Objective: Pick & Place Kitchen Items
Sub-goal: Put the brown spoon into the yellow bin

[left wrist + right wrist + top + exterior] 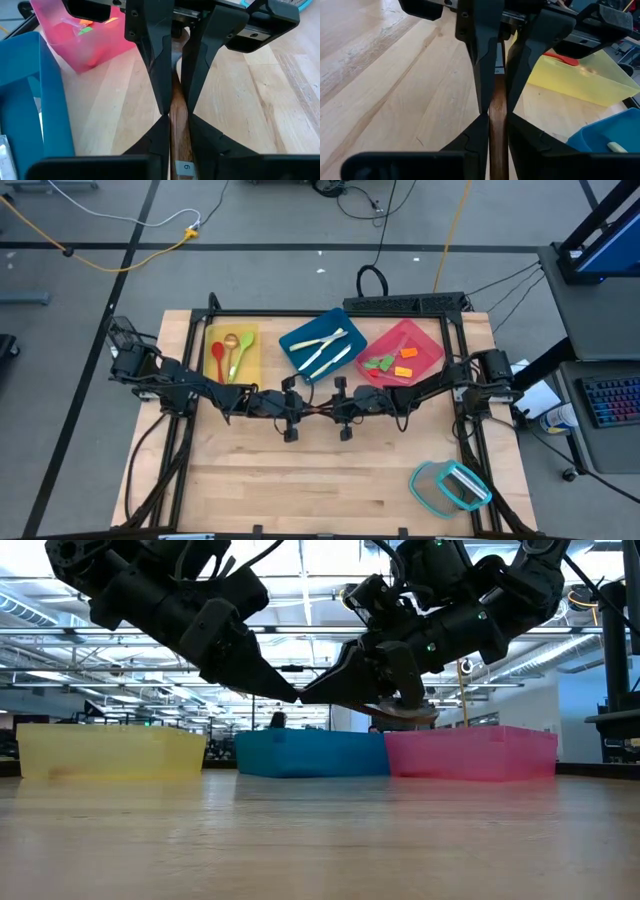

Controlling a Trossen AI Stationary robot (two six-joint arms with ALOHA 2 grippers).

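Surface: pale wooden table (300,480), open workshop beyond.
Trays, 3, along the far edge: yellow tray (250,360) holding red and green spoons (228,355); blue tray (300,340) holding cream knives (328,350); pink tray (425,340) holding small orange and green pieces (390,363).
Container, 1: teal-rimmed, clear (450,486), near right corner.
Wooden spoon (178,120), 1: brown, held above the table centre, just in front of the blue tray.
Left gripper (176,117): fingers clamped on the spoon.
Right gripper (496,117): facing it, fingers likewise clamped on the spoon's handle.
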